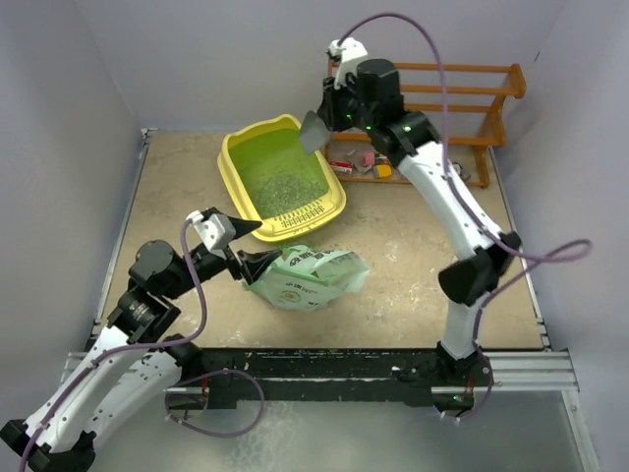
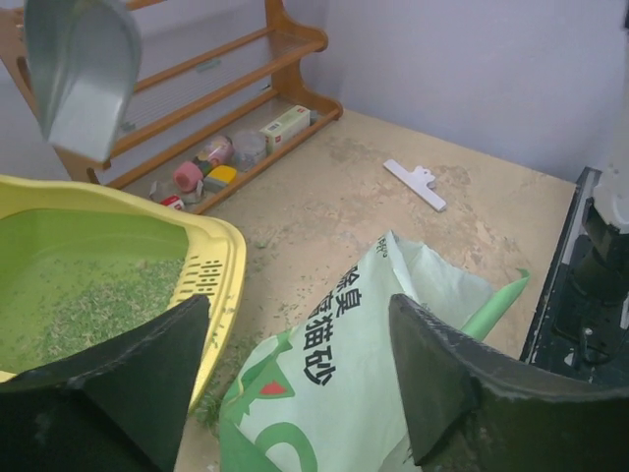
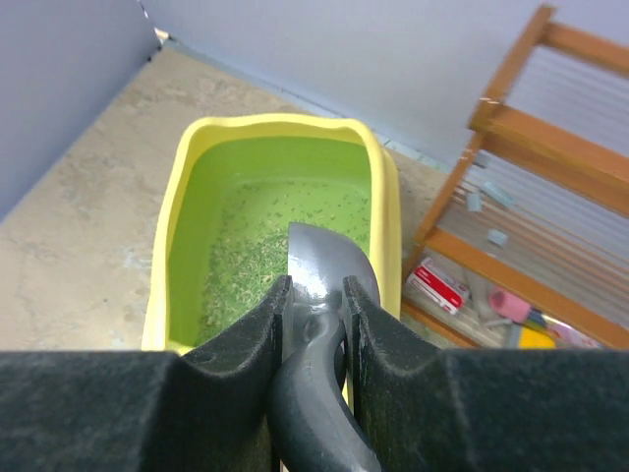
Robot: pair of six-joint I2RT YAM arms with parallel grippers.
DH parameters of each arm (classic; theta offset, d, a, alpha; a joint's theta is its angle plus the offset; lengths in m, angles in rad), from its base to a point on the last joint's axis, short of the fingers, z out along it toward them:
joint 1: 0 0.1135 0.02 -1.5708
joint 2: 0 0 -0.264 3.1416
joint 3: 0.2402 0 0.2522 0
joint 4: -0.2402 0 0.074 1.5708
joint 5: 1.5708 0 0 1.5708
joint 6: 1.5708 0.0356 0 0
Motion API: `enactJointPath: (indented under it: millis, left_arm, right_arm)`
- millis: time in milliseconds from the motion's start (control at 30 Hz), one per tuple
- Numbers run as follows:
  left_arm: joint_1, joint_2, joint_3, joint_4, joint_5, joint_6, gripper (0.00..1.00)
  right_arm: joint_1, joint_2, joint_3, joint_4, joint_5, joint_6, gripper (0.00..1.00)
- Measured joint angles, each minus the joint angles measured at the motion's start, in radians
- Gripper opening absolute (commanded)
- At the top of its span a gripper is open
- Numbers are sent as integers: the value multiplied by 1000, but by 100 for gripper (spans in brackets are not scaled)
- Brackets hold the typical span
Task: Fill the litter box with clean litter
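Observation:
The yellow litter box [image 1: 236, 187] stands at the back centre, with a thin layer of grey-green litter [image 1: 285, 187] on its green floor. My right gripper [image 1: 332, 113] is shut on the dark handle of a grey metal scoop [image 1: 313, 130], held in the air over the box's far right corner. The right wrist view looks down past the scoop [image 3: 329, 261] at the litter [image 3: 246, 265]. A pale-green litter bag [image 1: 314, 278] lies in front of the box. My left gripper [image 1: 257, 244] is open at the bag's left end, and the bag [image 2: 373, 364] shows between its jaws.
A brown wooden rack [image 1: 462, 98] stands at the back right, with small items [image 1: 369, 162] on its lowest shelf. A white clip [image 2: 418, 184] lies on the table right of the bag. Spilled granules lie between the box and the bag. Walls enclose the table.

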Motion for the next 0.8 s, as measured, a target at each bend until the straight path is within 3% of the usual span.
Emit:
enactJointPath:
  millis: [167,500,600,800]
  left_arm:
    - [5,-11,0,3,24,2,87]
    - [8,27,58,-132,176,93,86]
    - [8,45,83,-171,216,106,85]
    - [8,34,90,-250,250,113,83]
  right_arm:
    - [-10,-309,-175,-19,35,38,0]
    - [-11,-908,-482,-240,61,166,0]
    - [-11,-1057,-633,-300,35,229,0]
    - [-11,-1202,-886,-346,5,327,0]
